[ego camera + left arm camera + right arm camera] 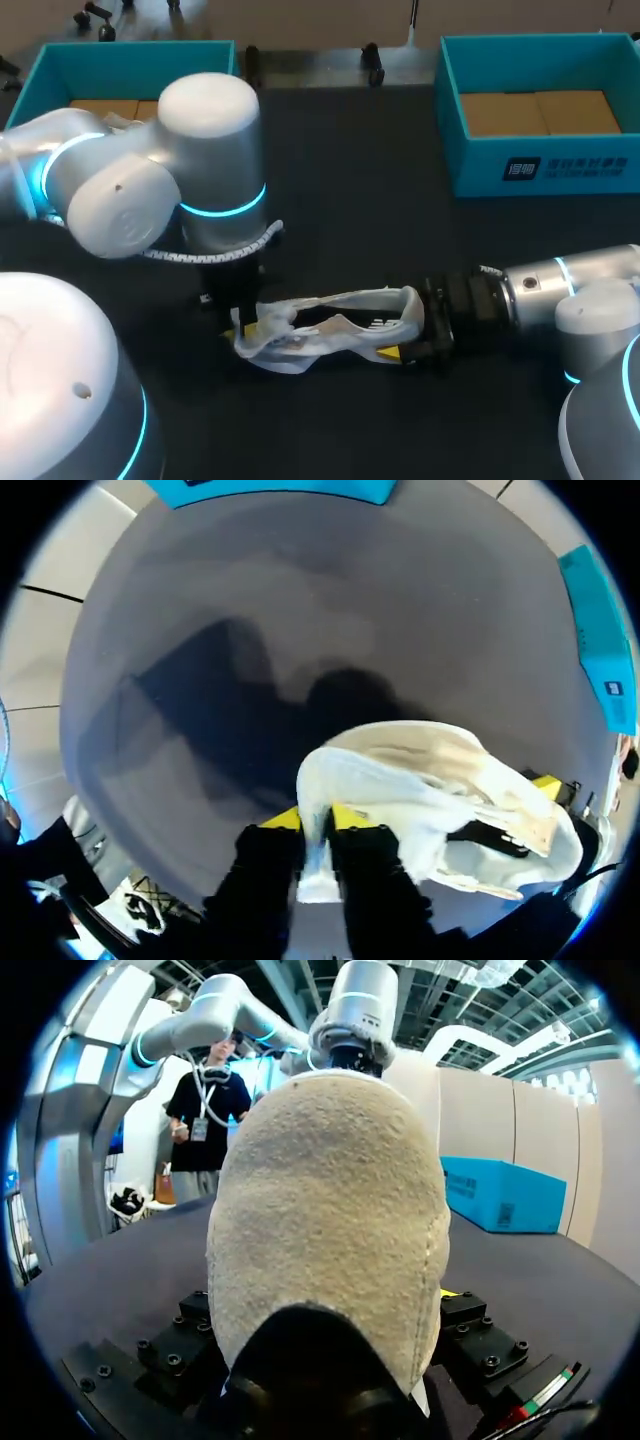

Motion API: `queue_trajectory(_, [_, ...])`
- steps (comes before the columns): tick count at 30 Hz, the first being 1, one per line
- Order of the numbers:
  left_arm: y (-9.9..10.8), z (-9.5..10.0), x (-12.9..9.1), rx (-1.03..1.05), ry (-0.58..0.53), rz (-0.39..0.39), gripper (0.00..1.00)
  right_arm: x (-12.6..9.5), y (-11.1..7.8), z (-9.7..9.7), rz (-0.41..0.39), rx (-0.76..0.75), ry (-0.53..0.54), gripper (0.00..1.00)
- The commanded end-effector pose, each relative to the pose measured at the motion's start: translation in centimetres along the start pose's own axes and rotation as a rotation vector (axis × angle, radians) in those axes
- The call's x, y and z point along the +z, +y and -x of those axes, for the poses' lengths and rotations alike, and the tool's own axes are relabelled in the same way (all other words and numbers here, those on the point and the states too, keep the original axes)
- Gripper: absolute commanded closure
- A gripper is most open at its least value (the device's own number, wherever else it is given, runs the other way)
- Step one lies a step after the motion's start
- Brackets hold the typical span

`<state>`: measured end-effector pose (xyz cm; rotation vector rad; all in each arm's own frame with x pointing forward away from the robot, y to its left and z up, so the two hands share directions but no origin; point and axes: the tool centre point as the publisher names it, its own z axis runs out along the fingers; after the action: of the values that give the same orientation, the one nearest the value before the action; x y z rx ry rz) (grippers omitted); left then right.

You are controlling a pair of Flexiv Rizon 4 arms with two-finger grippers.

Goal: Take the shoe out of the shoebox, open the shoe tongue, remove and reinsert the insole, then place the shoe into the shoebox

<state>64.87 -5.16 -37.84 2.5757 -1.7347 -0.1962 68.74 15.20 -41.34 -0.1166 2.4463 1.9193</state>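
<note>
A white and beige shoe (335, 325) stands upright on the dark table, between my two grippers. My left gripper (245, 322) comes down on its toe end. In the left wrist view the yellow-tipped fingers (283, 820) stand close together with a white flap of the shoe, apparently the tongue (318, 855), pinched between them. The shoe's open body (470, 790) lies just ahead and to one side. My right gripper (408, 328) holds the heel from both sides; the beige heel (330, 1190) fills the right wrist view and hides the fingertips.
A teal shoebox (560, 168) with a cardboard floor stands at the back right. A second teal box (130, 52) sits at the back left, partly behind my left arm. The dark table (360, 200) stretches between them.
</note>
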Motion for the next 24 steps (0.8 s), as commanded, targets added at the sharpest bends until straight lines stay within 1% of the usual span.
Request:
queue_trajectory(1, [-0.2,0.8,0.4,-0.004,-0.011,0.001,0.51,0.0,0.0,-0.1,-0.004,0.0,-0.001,1.0])
queue_trajectory(4, [-0.2,2.0,-0.1,-0.016,-0.018,-0.009,0.26,0.0,0.0,-0.1,-0.004,0.0,-0.001,1.0])
queue_trajectory(7, [0.0,2.7,-1.1,-0.011,0.001,-0.024,0.14,0.0,0.0,-0.1,-0.004,0.0,-0.001,1.0])
queue_trajectory(11, [0.6,3.4,-3.7,0.02,0.063,-0.045,0.03,0.0,0.0,-0.1,-0.004,0.0,-0.001,1.0])
queue_trajectory(14, [0.9,3.2,-5.3,0.046,0.097,-0.066,0.01,0.0,0.0,-0.1,-0.004,0.0,-0.001,1.0])
queue_trajectory(19, [1.2,2.2,-7.3,0.098,0.139,-0.09,0.06,0.0,0.0,-0.1,-0.004,0.0,-0.001,1.0])
queue_trajectory(22, [1.3,1.4,-8.4,0.146,0.152,-0.103,0.13,0.0,0.0,-0.1,-0.004,0.0,-0.001,1.0])
queue_trajectory(24, [1.4,1.1,-9.4,0.182,0.166,-0.111,0.13,0.0,0.0,-0.1,-0.004,0.0,-0.001,1.0])
